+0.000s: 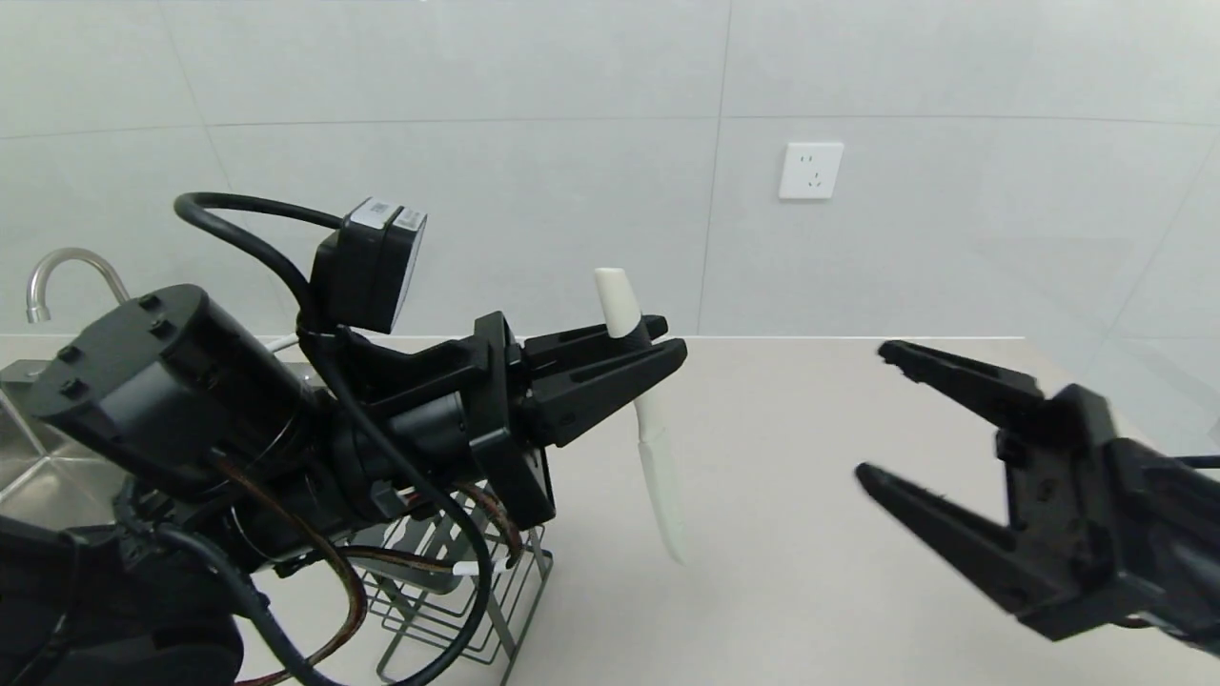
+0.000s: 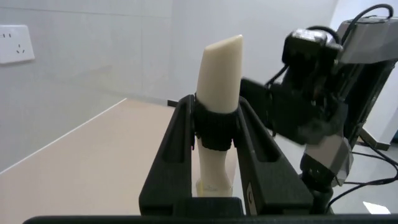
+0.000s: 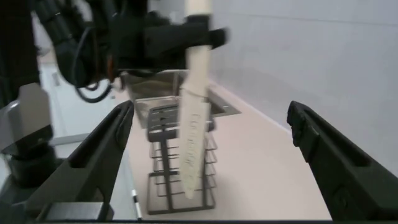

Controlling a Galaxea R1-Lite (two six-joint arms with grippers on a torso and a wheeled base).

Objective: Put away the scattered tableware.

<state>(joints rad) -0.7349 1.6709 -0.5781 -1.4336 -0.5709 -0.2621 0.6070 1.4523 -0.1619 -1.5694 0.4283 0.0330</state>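
Observation:
A white knife (image 1: 660, 476) hangs upright over the beige counter (image 1: 810, 591), blade pointing down. My left gripper (image 1: 658, 348) is shut on its handle (image 2: 219, 68), which sticks up past the fingers. The right gripper (image 1: 872, 412) stands open to the right of the knife, at about the same height, with nothing between its fingers. From the right wrist view the knife (image 3: 194, 124) hangs beyond the open right gripper (image 3: 208, 118), and the left gripper (image 3: 186, 37) clamps its top. A wire rack (image 1: 457, 610) stands on the counter under my left arm, just left of the blade.
A steel sink (image 1: 38, 457) with a curved faucet (image 1: 57, 272) lies at the far left, behind the wire rack (image 3: 180, 168). A tiled wall with a socket (image 1: 810, 170) closes off the back. Bare counter spreads to the right of the knife.

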